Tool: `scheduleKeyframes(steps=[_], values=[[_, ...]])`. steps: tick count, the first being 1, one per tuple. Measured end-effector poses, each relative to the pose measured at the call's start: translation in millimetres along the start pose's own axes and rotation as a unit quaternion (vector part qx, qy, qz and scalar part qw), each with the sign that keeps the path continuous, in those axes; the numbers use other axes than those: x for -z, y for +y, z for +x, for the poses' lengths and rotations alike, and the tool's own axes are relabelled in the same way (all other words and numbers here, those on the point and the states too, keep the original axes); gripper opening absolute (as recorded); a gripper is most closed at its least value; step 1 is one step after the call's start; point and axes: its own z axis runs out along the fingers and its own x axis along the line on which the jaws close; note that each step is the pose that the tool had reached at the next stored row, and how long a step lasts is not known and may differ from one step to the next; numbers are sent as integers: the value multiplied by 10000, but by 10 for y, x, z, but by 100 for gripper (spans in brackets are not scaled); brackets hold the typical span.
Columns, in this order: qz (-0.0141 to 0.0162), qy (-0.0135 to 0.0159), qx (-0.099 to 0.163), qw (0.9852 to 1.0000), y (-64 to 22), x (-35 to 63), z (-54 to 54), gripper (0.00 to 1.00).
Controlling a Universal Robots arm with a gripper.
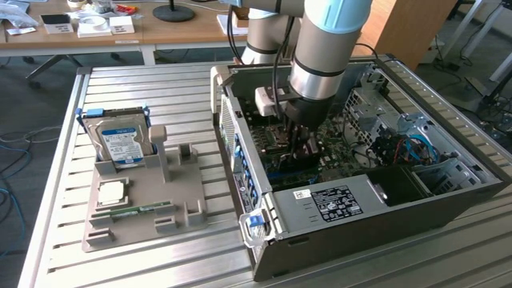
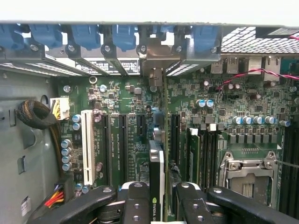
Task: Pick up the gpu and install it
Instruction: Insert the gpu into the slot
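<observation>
Inside computer case (image 1: pixel 448 198): gpu (image 2: pixel 157 182) between end effector (image 2: pixel 161 198) fingers.

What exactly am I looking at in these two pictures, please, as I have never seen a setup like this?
A robot arm reaches down into an open computer case on a slatted metal table. One picture comes from a camera off the arm; the other from a camera on its wrist, looking past the claw at the motherboard. The claw is shut on the gpu, seen edge-on, held upright over the board's slots. Beside the case, a grey holder carries a hard drive and a RAM stick.
</observation>
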Motion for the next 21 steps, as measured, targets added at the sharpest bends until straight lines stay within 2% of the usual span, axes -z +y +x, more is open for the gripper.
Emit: scheduleKeyframes(steps=[21], values=[[1,-2,2,10000,5,-39,6,26]])
